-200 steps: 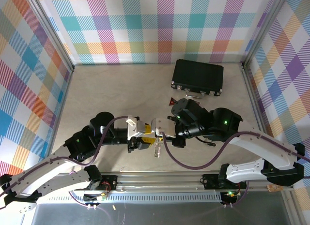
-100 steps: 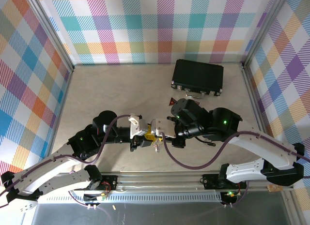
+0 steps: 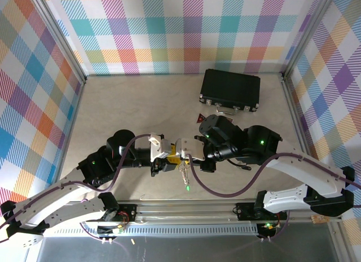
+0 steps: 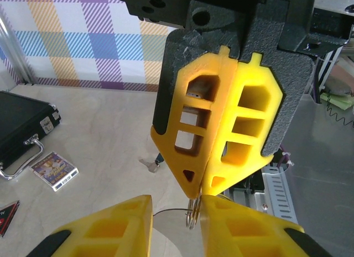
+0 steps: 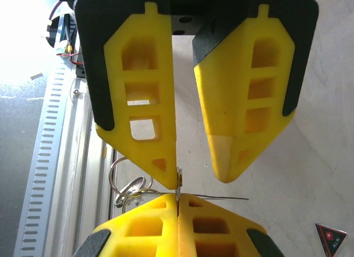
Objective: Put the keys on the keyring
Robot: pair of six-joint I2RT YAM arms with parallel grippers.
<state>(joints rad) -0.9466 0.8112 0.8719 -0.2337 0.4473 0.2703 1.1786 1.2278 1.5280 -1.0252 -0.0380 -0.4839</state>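
My right gripper [image 3: 181,159] [image 5: 178,199] is shut on the edge of the keyring [image 5: 179,181] [image 4: 193,213], a small silvery metal ring held edge-on. More ring loops [image 5: 128,186] hang beside it. My left gripper [image 3: 171,160] [image 4: 176,203] faces it tip to tip with its jaws apart; the ring rests against one finger [image 4: 243,226]. A thin strand runs down from the grippers to the green-headed key [image 3: 186,189]; I cannot tell whether it hangs or lies on the table. The black-headed key [image 4: 150,164] lies on the table beyond the grippers.
A black case [image 3: 230,90] lies at the back right. A dark red triangular piece [image 3: 201,118] and a small patterned card [image 4: 53,169] are in front of it. A metal rail [image 3: 186,208] runs along the near edge. Plaid walls enclose the table.
The green key has dropped into sight below the grippers on a thin strand. The left gripper's jaws narrowed slightly. The right gripper stays shut on the ring.
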